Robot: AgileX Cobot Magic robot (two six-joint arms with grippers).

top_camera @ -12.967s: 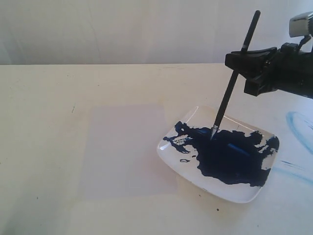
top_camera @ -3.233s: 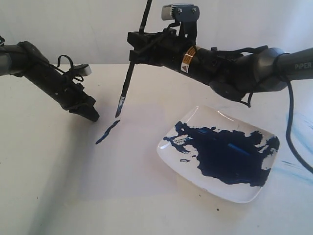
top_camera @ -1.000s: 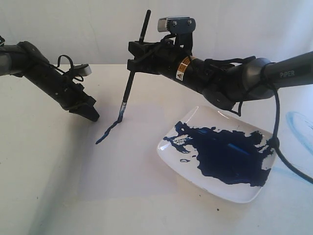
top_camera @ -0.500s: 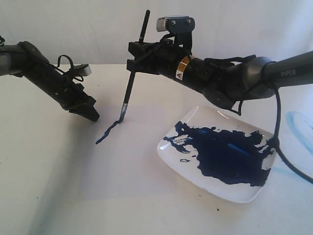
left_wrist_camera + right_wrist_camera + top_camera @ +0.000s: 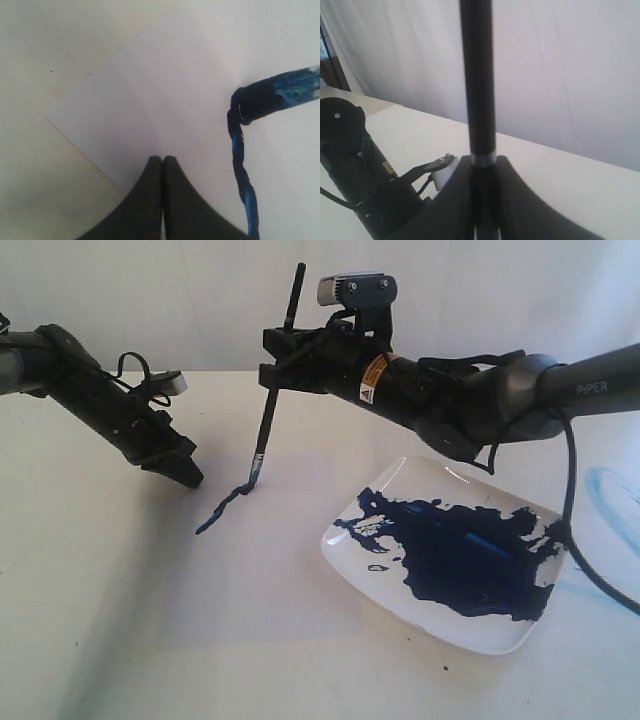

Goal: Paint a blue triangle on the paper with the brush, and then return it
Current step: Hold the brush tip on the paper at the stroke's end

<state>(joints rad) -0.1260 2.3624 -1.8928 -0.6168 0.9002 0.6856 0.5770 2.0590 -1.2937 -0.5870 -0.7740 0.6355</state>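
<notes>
The brush (image 5: 268, 410) stands nearly upright in your right pincer (image 5: 272, 358), which is closed tight on the upper shaft. Its wet tip is down on the paper (image 5: 150, 90), at the upper end of the one blue stroke (image 5: 222, 508) laid so far. That stroke is a single slanted line, thick and a little wobbly, so by my reading you have one side of the triangle at most. The other sides are not yet drawn, and the brush has not yet been returned.

Your left pincer (image 5: 190, 478) has its fingers pressed together and holds nothing. Its tips hover just above the paper close to one edge and well clear of the stroke. The plate (image 5: 480, 640) with its dark paint blotch (image 5: 460, 560) lies on the bench, to the right of the sheet in the exterior view.

Thirteen seconds ago the tip was in the plate's paint, the sheet was blank and the left arm was out of view. About three seconds ago the stroke was already there, but the tip hung just above its upper end. Over the last second the tip has been on the sheet and has edged only slightly toward the plate, so the next side has barely begun.
</notes>
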